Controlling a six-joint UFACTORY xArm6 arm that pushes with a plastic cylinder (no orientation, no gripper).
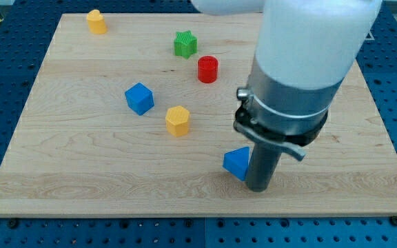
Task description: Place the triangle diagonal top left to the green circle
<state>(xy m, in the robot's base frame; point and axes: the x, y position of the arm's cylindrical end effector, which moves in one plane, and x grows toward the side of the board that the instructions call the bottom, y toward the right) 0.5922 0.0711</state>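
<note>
Blue triangle [237,162] touches my upright tip's [258,189] left side in the view.

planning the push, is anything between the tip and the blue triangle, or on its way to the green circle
Nothing separates my tip from the blue triangle; they sit side by side. No green circle is visible; the arm hides part of the wooden board.

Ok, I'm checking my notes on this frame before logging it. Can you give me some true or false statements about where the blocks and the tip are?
1. My tip is right beside the blue triangle, on its right in the view. True.
2. The red cylinder sits left of the green star. False: it is to the star's lower right.
3. Two yellow blocks are on the board. True.
4. The blue cube touches the triangle. False: they are well apart.
</note>
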